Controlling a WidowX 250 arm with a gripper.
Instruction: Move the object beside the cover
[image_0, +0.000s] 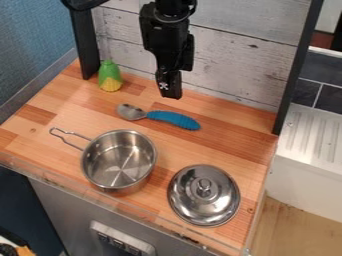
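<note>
blue-handled spoon lies on the wooden counter, behind the steel pot. the shiny lid rests just beside the pot, apart from the spoon. the pincer hangs near the back wall; i can't tell whether it's spread or pressed together.

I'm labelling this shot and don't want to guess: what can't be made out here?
All in the camera view:
- Lid: underside, hidden by its own top.
- Pot: underside, hidden by its own body.
- Robot arm: upper part, cut off by the top edge.
- Orange item: cut off by the bottom edge, too small to identify.
</note>
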